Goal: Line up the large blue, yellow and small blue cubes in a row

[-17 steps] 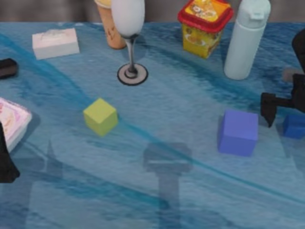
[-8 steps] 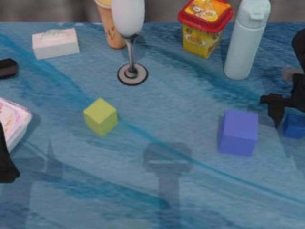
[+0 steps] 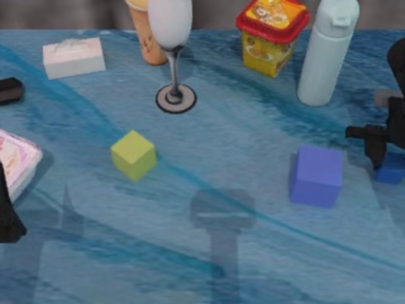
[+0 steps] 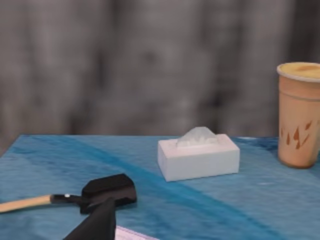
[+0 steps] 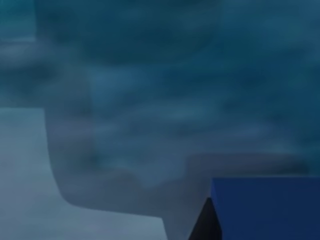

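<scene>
Here, right hand (image 3: pixel 386 149) sits over small blue cube (image 3: pixel 391 172) — touching unclear.

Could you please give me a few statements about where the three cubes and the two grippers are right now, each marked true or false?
1. The right gripper is over the small blue cube at the table's right edge. True.
2. The yellow cube touches the large blue cube. False: they sit far apart, yellow left of centre, large blue to the right.
3. The three cubes already form a tight row. False: they are spread across the table.
4. The left gripper is parked at the table's left edge. True.
5. The yellow cube is stacked on the small blue cube. False: both rest on the table.
</scene>
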`<state>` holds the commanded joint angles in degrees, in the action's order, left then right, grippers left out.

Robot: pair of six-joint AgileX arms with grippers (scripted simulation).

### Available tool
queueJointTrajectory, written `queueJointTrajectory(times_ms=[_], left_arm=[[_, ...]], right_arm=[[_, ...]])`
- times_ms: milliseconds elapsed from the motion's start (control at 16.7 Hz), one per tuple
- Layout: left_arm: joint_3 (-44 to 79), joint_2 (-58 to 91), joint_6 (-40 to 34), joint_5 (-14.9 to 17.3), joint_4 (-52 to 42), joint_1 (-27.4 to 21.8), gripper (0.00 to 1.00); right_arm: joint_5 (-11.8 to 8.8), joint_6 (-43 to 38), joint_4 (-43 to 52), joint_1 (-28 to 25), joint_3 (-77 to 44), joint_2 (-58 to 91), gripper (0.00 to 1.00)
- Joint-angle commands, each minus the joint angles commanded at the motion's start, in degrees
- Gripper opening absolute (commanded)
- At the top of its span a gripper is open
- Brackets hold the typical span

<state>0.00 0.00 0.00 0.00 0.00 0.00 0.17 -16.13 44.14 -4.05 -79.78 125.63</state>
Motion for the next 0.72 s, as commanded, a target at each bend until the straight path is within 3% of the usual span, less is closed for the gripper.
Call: queueJointTrajectory(times_ms=[360,720], left_arm=[[0.0,0.0,0.0,0.0,0.0,0.0,1.0],[0.0,0.0,0.0,0.0,0.0,0.0,1.0]], right_arm=[[0.57,0.3,1.93,0.06,-1.57,-2.57,0.0],[0.52,0.35,13.78,-0.28,-8.06,-7.27,0.0]])
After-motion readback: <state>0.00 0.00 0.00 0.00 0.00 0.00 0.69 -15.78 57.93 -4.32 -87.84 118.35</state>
